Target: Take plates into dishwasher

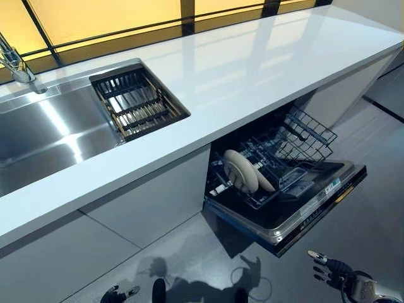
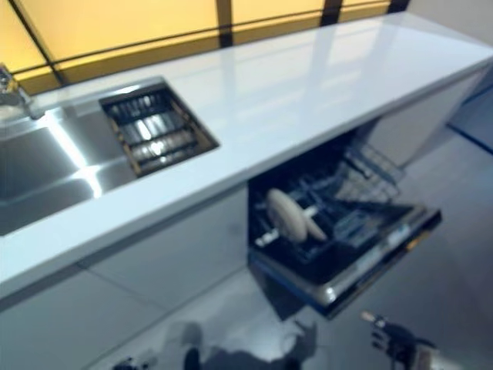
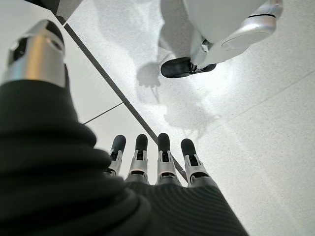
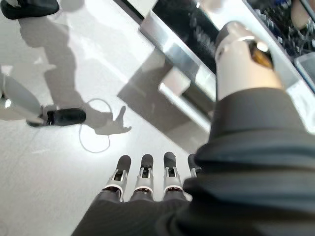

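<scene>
A: Where are the plates?

B: Two pale plates [image 1: 243,170] stand on edge in the lower rack [image 1: 271,170] of the dishwasher [image 1: 284,189], one just behind the other, leaning a little. The rack is pulled out over the dropped door [image 1: 309,211], and the plates sit toward its left end, near the cabinet opening.

A: And the hands?

B: Neither holds anything. The right hand [image 1: 331,270] hangs low at the lower right, just in front of the open door's edge, above the grey floor [image 1: 189,252]. In its own wrist view the fingers [image 4: 142,169] run straight and side by side, with narrow gaps between them and the thumb held apart. The left hand [image 1: 118,293] shows only at the bottom edge, well to the left of the dishwasher, in front of the cabinet fronts [image 1: 145,202]. Its fingers [image 3: 165,152] are straight too, set in a relaxed row over the floor.

A: Any writing to read?

B: There is a strip of small marks along the door's front edge, a control panel [image 1: 325,192] by the look of it, but the marks are too small to make out.

A: What else is around?

B: A white countertop [image 1: 252,69] runs over the dishwasher. To the left a steel sink [image 1: 44,132] is set into it, with a dark wire basket [image 1: 136,101] at its right end and a faucet [image 1: 16,63] at the far left
</scene>
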Robot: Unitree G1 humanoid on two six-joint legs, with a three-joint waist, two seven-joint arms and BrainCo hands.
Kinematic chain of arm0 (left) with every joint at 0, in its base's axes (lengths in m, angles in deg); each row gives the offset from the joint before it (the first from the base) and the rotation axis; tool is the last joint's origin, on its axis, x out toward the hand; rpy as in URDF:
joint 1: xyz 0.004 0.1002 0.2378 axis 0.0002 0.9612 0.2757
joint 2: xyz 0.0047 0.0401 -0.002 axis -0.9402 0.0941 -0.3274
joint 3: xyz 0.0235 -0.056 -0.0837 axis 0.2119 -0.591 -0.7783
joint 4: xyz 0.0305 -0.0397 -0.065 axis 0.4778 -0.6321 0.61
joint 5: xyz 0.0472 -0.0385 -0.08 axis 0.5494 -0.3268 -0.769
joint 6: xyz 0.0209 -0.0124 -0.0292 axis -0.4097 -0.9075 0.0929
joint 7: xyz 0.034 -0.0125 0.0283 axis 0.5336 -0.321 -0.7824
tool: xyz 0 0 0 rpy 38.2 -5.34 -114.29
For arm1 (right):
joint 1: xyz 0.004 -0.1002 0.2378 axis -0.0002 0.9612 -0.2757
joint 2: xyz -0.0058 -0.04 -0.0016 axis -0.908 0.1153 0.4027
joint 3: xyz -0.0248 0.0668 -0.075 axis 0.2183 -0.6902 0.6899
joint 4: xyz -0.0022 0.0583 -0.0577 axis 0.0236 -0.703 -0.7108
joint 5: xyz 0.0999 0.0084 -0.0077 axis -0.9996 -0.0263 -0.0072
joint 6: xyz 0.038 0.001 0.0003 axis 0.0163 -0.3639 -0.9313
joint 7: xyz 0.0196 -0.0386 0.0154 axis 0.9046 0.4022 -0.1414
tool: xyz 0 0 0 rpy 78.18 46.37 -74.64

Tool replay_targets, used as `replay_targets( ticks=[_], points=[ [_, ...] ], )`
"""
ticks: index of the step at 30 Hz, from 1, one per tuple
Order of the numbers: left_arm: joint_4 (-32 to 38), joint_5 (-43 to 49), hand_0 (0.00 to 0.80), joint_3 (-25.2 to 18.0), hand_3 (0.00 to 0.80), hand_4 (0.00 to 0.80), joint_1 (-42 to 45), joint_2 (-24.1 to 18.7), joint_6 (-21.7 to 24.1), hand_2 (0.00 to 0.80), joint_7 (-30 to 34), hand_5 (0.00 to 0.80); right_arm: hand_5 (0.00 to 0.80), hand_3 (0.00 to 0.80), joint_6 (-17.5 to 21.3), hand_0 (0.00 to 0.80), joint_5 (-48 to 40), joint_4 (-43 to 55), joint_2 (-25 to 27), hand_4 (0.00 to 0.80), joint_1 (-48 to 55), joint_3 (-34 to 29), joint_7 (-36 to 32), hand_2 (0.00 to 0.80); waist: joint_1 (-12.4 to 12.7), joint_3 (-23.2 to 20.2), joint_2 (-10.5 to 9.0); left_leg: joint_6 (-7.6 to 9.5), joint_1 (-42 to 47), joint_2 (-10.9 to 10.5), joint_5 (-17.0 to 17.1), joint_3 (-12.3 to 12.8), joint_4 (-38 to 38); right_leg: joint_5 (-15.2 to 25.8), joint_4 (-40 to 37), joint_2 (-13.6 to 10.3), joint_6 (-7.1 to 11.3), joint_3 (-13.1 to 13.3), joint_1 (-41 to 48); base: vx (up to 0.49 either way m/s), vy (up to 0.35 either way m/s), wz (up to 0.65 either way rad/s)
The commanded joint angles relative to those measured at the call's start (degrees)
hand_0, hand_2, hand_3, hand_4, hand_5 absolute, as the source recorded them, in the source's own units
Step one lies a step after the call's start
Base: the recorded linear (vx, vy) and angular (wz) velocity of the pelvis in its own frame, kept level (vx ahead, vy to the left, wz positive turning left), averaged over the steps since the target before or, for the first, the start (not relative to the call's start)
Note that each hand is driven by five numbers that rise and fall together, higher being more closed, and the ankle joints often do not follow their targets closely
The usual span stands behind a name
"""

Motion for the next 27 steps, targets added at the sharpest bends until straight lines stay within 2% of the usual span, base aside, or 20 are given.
replay_targets(
  ticks=[1, 10, 18, 24, 27],
  points=[
    [-2.2, -1.3, 0.0, 2.2, 0.0, 0.0, -3.9, -0.2, 0.9, 0.0, -1.0, 0.0, 0.0, 0.0, 0.4, 0.0, -0.3, 3.0, 0.5, 0.0, -3.5, 1.3, 0.6, 0.0, 1.2, 0.6, -1.61, 4.09, -2.7, -2.4, 1.4, -0.7, -0.3, -4.9, 8.0, -0.3, -2.14, 0.7, -1.4, -0.005, 0.024, 0.04],
    [-2.5, -2.3, 0.0, 2.5, 0.0, 0.0, -4.1, -0.2, 1.9, 0.0, -1.2, 0.0, 0.0, 0.0, 3.2, 0.0, -3.3, 2.9, -2.3, 0.0, -7.3, 2.9, 2.0, 0.0, 2.2, 1.1, -0.46, 4.81, -2.5, -3.3, 1.2, -1.9, -0.3, -5.1, 9.4, -1.1, -2.23, 0.2, -2.1, 0.007, 0.006, 0.08],
    [-2.1, -2.3, 0.0, 3.7, 0.0, 0.0, -4.6, -0.6, 1.8, 0.0, -0.9, 0.0, 0.0, 0.0, 4.7, 0.0, -6.5, -2.1, -2.2, 0.0, -14.2, 2.9, 2.1, 0.0, 3.8, 1.8, 1.35, 5.03, -3.2, -4.0, 1.5, -3.0, -0.3, -5.3, 10.3, -1.8, -2.38, -0.9, -2.7, 0.006, -0.006, 0.05],
    [-1.6, -2.5, 0.0, 4.1, 0.0, 0.0, -3.8, -1.3, 2.0, 0.0, 0.0, 0.0, 0.0, 0.0, 6.5, 0.0, -7.8, -0.7, -1.5, 0.0, -20.2, 4.0, 0.5, 0.0, 5.1, 3.1, 3.15, 5.15, -4.3, -5.1, 1.7, -3.9, -0.3, -5.7, 11.6, -2.6, -2.72, -1.9, -4.1, -0.025, 0.019, 0.09],
    [-1.7, -2.1, 0.0, 4.1, 0.0, 0.0, -3.4, -1.5, 2.3, 0.0, 0.7, 0.0, 0.0, 0.0, 7.9, 0.0, -7.8, 0.5, -1.4, 0.0, -21.7, 4.9, -0.5, 0.0, 5.3, 3.2, 3.47, 5.21, -4.4, -5.5, 1.7, -4.1, -0.3, -5.7, 11.9, -2.8, -2.73, -2.2, -4.5, -0.006, 0.012, 0.04]
  ],
)
